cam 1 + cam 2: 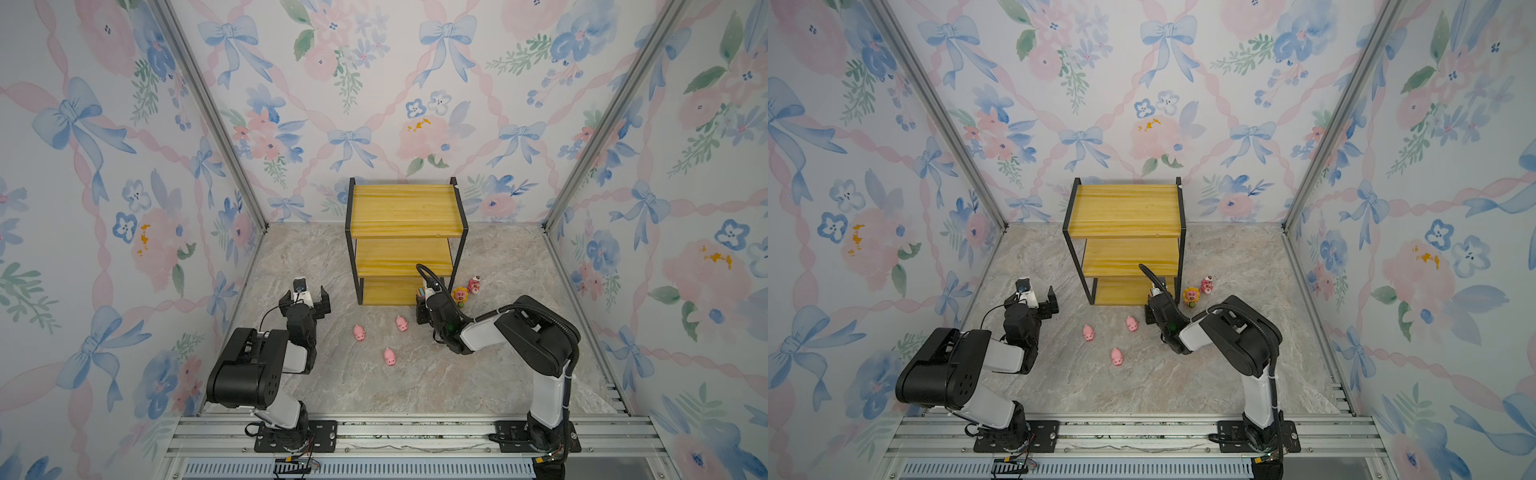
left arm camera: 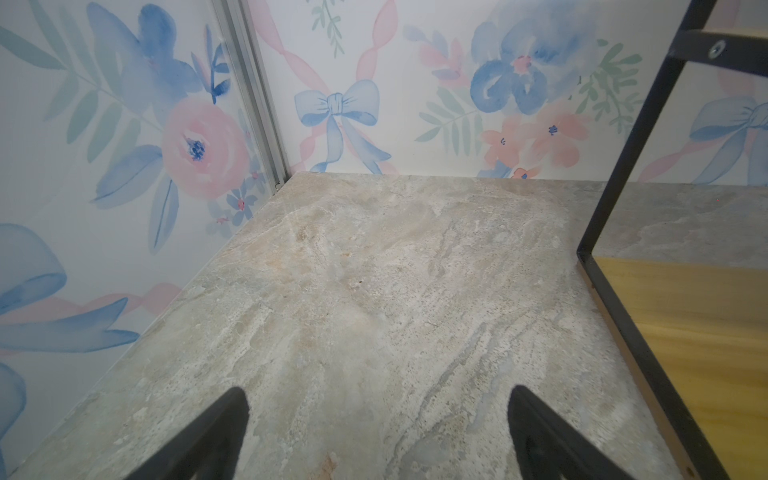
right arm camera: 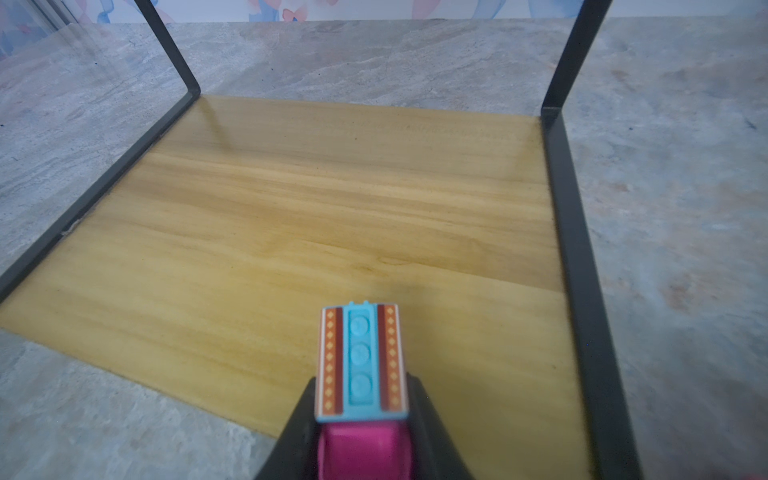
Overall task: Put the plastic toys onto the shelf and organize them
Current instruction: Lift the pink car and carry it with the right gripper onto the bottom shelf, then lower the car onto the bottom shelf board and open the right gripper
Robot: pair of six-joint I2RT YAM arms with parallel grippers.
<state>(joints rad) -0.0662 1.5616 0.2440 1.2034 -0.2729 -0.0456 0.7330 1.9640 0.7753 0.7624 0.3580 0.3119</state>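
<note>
**Right tool grips a toy vehicle at the shelf's bottom board**

The bench (image 1: 498, 365) carries the shelf (image 1: 405, 210) at the middle of its back edge. The left tool (image 2: 378, 395), jaws spread and empty, hovers over bare bench left of the shelf. The right tool (image 3: 361, 388) is clenched on a toy vehicle (image 3: 360, 353). Only the right wrist view shows its teal roof and magenta body, at the bottom board's front edge. Both top views alone show three pink pigs (image 1: 359, 332) (image 1: 401, 323) (image 1: 390, 356) mid-bench. A sunflower bear (image 1: 459, 296) and a pink bear (image 1: 474, 285) stand beside the shelf's front right corner.
</note>
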